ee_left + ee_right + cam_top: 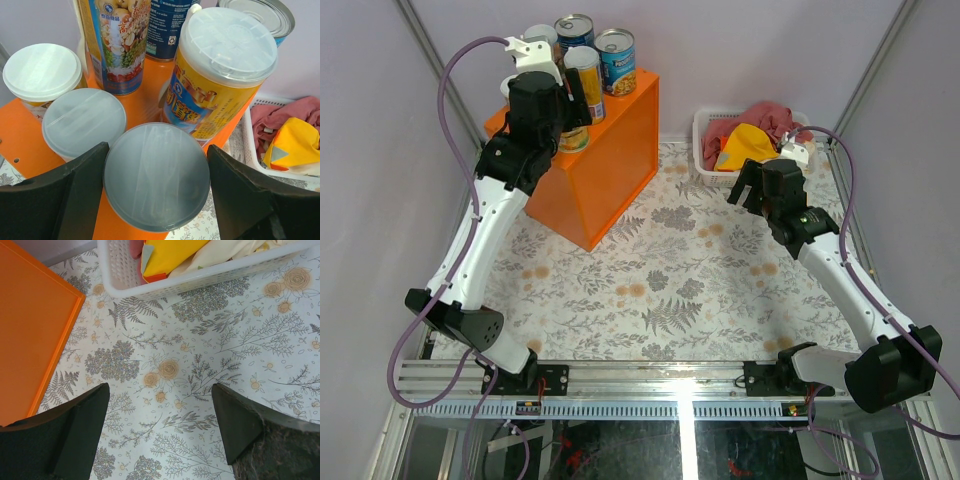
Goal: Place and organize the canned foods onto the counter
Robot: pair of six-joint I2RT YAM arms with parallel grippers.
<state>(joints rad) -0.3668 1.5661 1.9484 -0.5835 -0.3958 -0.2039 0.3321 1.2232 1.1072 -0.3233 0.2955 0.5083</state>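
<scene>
A floral-printed cloth [670,290] is covering the whole work surface. Resting directly on it are the orange counter [610,160] at the upper left of the frame and a white basket [699,128] at the upper right, the two standing just slightly apart. The counter's flat top is carrying a tight cluster of cans [616,60], some blue-labelled with silver tops, some yellow, some short with pale lids.

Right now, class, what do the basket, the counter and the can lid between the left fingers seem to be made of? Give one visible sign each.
Basket: white plastic, probably; moulded grid of small holes, slightly glossy rim.
Counter: unclear, painted board or plastic; flat, evenly orange, matte panels.
Can lid: translucent plastic, likely; cloudy grey, soft sheen, raised rim.
</scene>
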